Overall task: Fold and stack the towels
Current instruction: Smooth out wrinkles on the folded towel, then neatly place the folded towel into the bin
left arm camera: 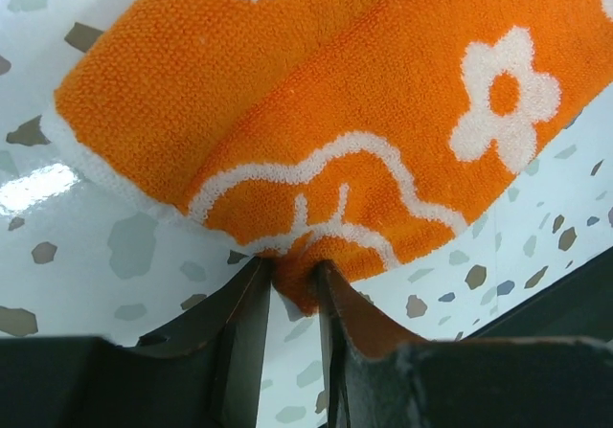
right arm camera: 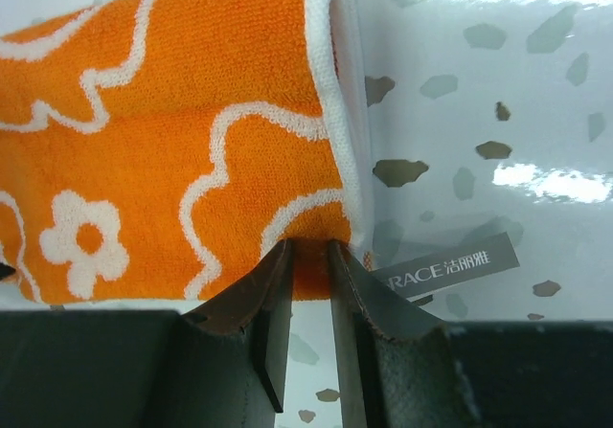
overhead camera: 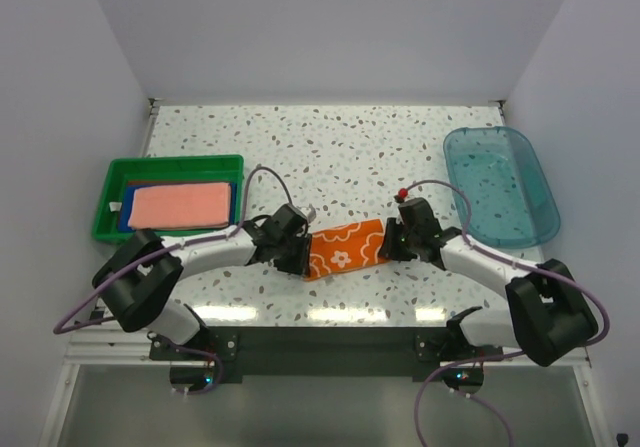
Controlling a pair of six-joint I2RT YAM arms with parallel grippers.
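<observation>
Orange terry towel with white flower outlines (overhead camera: 345, 249) lies part-folded at the near middle of the speckled table (overhead camera: 400, 147), between the arms. Left gripper (left arm camera: 292, 273) is nipped onto its left end, right gripper (right arm camera: 308, 256) onto its right end. Both bites look shallow: an uneven lift could pull one end free and spill the fold.

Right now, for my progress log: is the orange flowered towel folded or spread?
Folded: the orange towel is a narrow strip; the right wrist view shows layers stacked at its white edge.
</observation>
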